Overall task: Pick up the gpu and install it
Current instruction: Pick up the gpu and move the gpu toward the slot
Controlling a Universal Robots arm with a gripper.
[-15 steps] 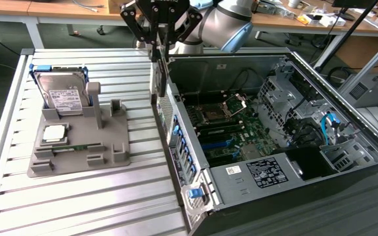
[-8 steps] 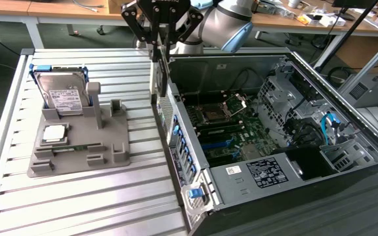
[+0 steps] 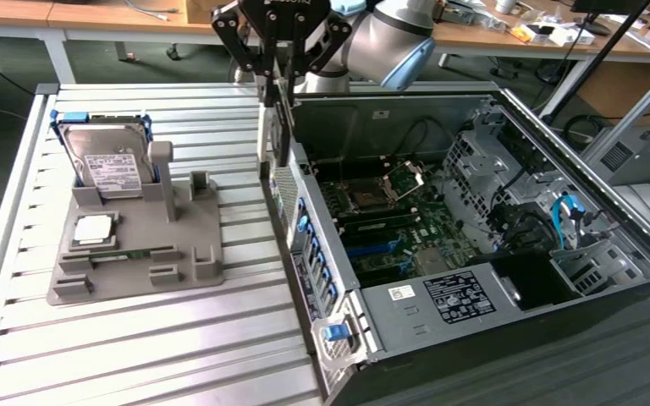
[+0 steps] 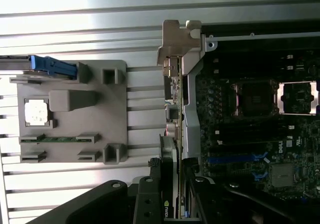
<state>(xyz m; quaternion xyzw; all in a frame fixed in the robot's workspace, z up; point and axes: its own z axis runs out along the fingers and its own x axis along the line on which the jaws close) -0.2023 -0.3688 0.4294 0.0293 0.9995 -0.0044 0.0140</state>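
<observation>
Table: slatted metal table (image 3: 133,355), filling the left half and the bottom of the exterior view.
Holder: grey moulded holder (image 3: 195,245) (image 4: 112,108), lying flat on the table at middle left of the exterior view.
Hard drive: silver hard drive (image 3: 111,165) in a blue frame, standing upright in the holder's far end, upper left of the exterior view.
Processor chip: square processor chip (image 3: 94,228) (image 4: 37,111), seated flat in the holder just in front of the hard drive.
Memory stick: narrow green memory stick (image 3: 122,255) (image 4: 55,139), lying in a slot nearer the holder's front edge.
Gripper: the gripper (image 3: 278,76) (image 4: 172,194) is at top centre of the exterior view, pointing straight down.
Fingers: the fingers (image 4: 150,199) are clamped on the gpu, one on each face.
Gpu: the gpu (image 3: 283,127) (image 4: 169,149) hangs edge-on and vertical from the gripper, above the case's near wall, between holder and motherboard, clear of the table.
Bracket: its silver bracket (image 4: 175,41) is at the end away from the fingers.
Computer case: open computer case (image 3: 596,190), lying on its side on the right.
Motherboard: motherboard (image 3: 393,220) (image 4: 250,134), exposed inside the case.
</observation>
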